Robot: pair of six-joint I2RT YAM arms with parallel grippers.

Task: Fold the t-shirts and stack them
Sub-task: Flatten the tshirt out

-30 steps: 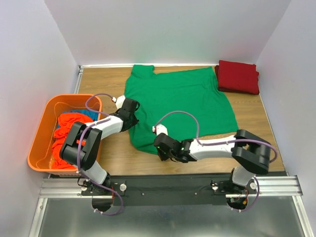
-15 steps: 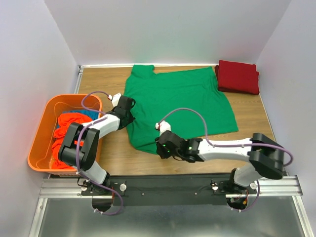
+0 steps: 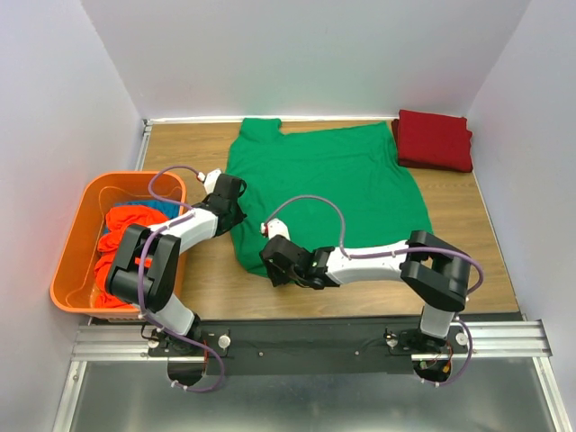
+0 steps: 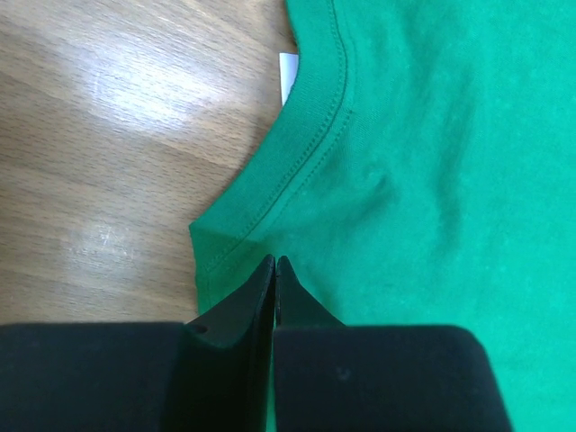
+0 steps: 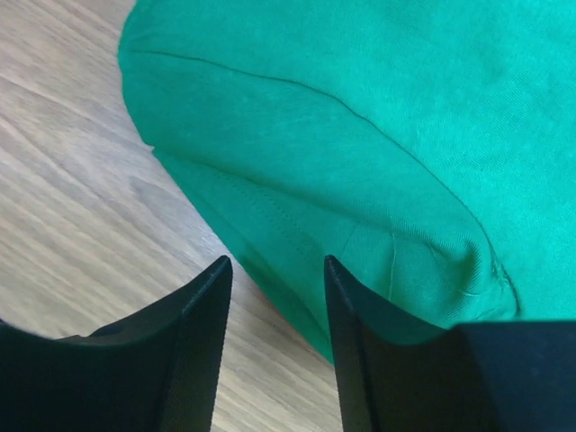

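The green t-shirt [image 3: 333, 184] lies spread on the surface [image 3: 216, 286], neck leftward, its near-left corner just ahead of the right gripper [image 5: 274, 270], jaws parted, while the left gripper [image 4: 274, 263] sits clenched at the collar edge.

An orange plastic bin [image 3: 70, 256] sits at the left edge of the wooden table [image 3: 216, 290], possibly overhanging it. White walls [image 3: 315, 54] enclose the far and side edges; an aluminium rail [image 3: 306, 339] lines the near edge.
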